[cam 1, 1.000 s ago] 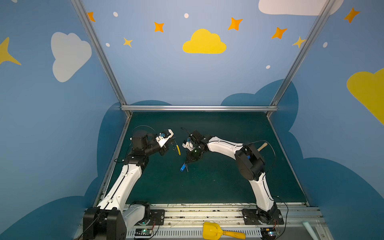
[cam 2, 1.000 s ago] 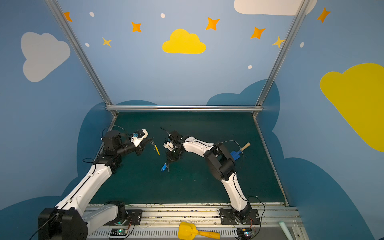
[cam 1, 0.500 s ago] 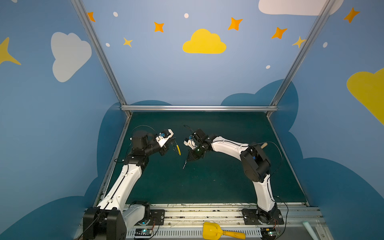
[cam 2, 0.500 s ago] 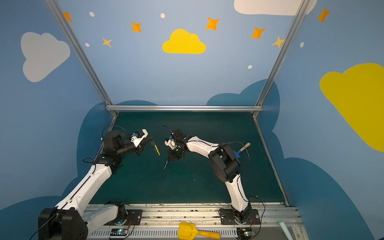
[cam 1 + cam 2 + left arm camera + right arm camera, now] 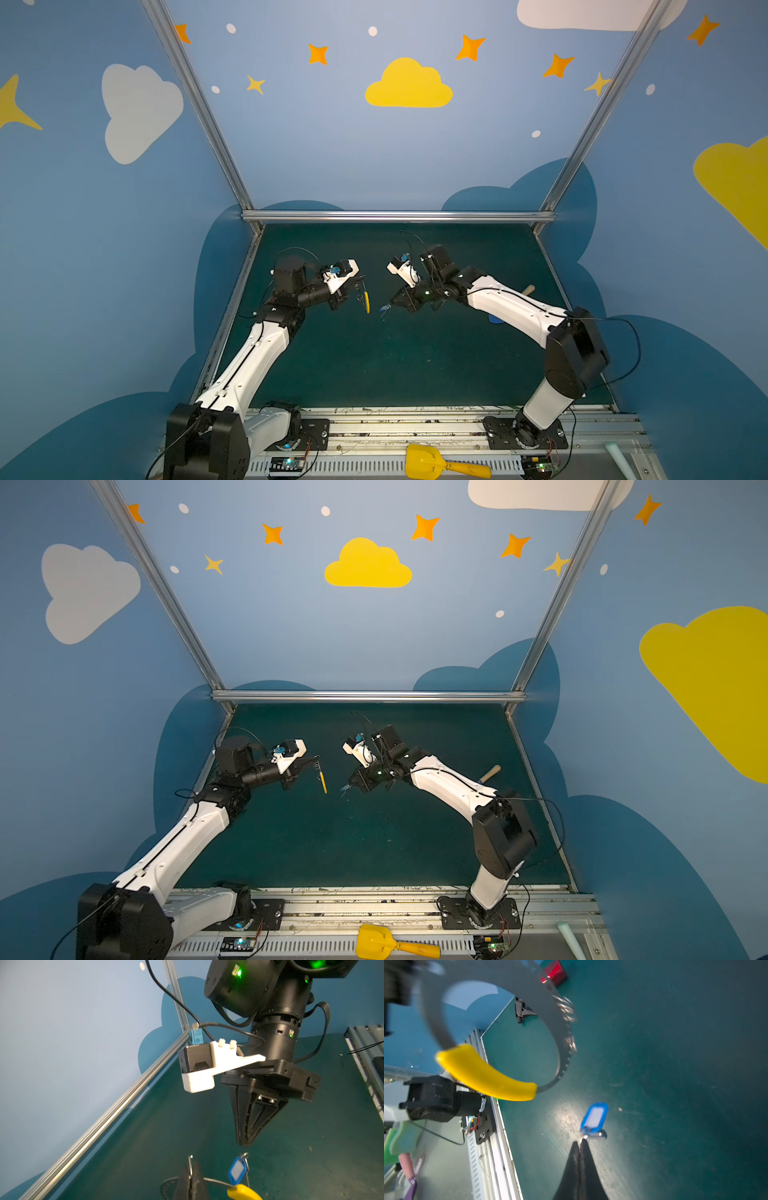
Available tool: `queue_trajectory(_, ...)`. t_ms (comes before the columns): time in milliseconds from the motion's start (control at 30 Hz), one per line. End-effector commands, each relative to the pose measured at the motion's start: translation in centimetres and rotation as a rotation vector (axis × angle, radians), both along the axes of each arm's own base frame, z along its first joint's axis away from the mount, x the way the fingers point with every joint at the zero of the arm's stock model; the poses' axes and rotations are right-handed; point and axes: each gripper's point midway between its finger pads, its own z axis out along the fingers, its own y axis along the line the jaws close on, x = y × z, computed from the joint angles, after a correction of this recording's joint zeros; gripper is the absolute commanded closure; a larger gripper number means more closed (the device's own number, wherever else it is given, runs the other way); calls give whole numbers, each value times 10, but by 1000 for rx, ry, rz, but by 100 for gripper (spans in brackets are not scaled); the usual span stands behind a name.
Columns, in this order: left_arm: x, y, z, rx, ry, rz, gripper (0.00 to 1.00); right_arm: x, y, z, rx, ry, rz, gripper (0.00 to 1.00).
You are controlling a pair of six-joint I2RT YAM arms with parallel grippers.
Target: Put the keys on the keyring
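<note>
Swinging my right elbow outward has raised the keys (image 5: 593,1120) from their low dangle. They now sit higher, just off the tips of my right fingers (image 5: 588,1167), which are clenched on the small metal end with the blue tag (image 5: 238,1168) pointing away. My left fingers (image 5: 182,1184) have edged a little toward the middle and are clamped tight on the keyring (image 5: 553,1016), holding the grey hoop up edge-on in both top views, yellow sleeve (image 5: 366,302) lowest. Keys and keyring are both in the air above the tabletop (image 5: 374,365), near its middle, facing each other with a small gap between tag and sleeve. The keys are not yet on the hoop. Whether the key blade itself is pinched, I cannot tell.
</note>
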Motion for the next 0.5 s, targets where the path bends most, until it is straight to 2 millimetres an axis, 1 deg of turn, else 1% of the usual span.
queue_trajectory(0,-5,-17,20,-17,-72,-94,96,-14,-12,25,40,-115,106,100)
queue_trajectory(133,-9,-38,27,-19,-66,-163,96,-13,-28,53,91,-237,95,100)
queue_trajectory(200,-4,-45,26,5,-59,-143,96,-7,-33,56,113,-326,97,100)
queue_trajectory(267,0,-45,26,10,-41,-126,96,2,-39,46,99,-348,49,100)
queue_trajectory(300,3,-43,25,16,-41,-107,96,9,-46,39,71,-323,-1,100)
queue_trajectory(367,9,-34,24,21,-44,-64,96,13,-56,30,65,-209,-50,100)
queue_trajectory(433,14,-24,22,15,-36,-28,96,8,-61,13,29,-101,-60,87)
queue_trajectory(467,16,-19,20,19,-33,-10,96,1,-59,2,13,-75,-12,87)
